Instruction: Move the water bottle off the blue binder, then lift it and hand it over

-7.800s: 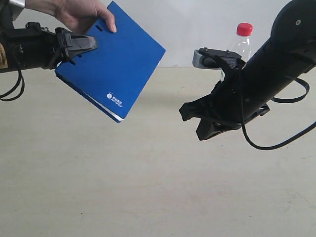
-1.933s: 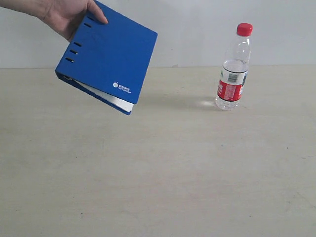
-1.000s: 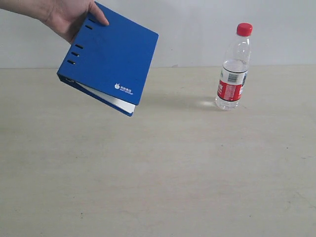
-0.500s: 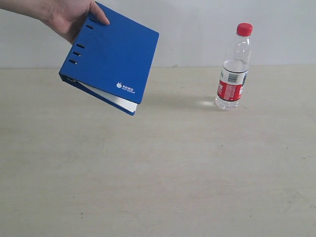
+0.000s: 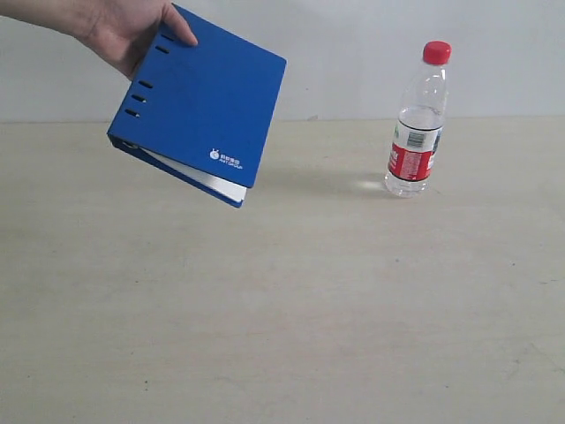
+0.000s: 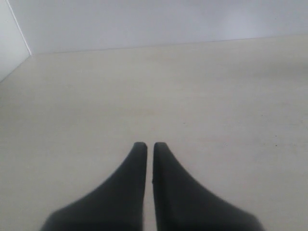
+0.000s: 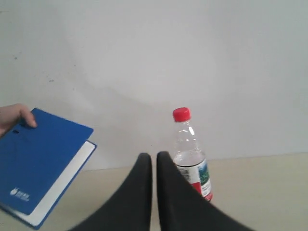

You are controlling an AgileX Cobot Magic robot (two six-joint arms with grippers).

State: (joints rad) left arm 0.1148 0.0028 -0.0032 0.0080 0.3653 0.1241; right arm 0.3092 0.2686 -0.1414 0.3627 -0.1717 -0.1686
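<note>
Left gripper [image 6: 149, 144]: dark fingers set together with only a sliver between the tips, nothing held, hanging over a bare stretch of the pale beige table surface [image 5: 282, 318]. Over the far left part of that surface, a person's bare hand [image 5: 132, 31] holds the flat royal-blue ring binder with white pages [image 5: 201, 110] by its punched spine edge. The binder is tilted and clear of the surface, its logo corner lowest, and nothing rests on it. Toward the far edge, right of the middle and well apart from the binder, the clear plastic water bottle with red screw cap and red label [image 5: 418, 124] stands upright on the surface, touched by nothing. Right gripper [image 7: 154, 155]: fingers likewise nearly shut, empty, pointing toward the wall with the bottle just beside its line. Assessment: the bottle is off the binder and the binder is in the person's hand, so the hand-over looks done. Handling, as judged: the binder is stiff, smooth-faced and weighted by its pages, best pinched across an edge close to the spine, where the covers will not splay. The bottle is light, thin-walled and slick; a hold on the labelled waist would suit, with a modest squeeze to avoid denting.
</note>
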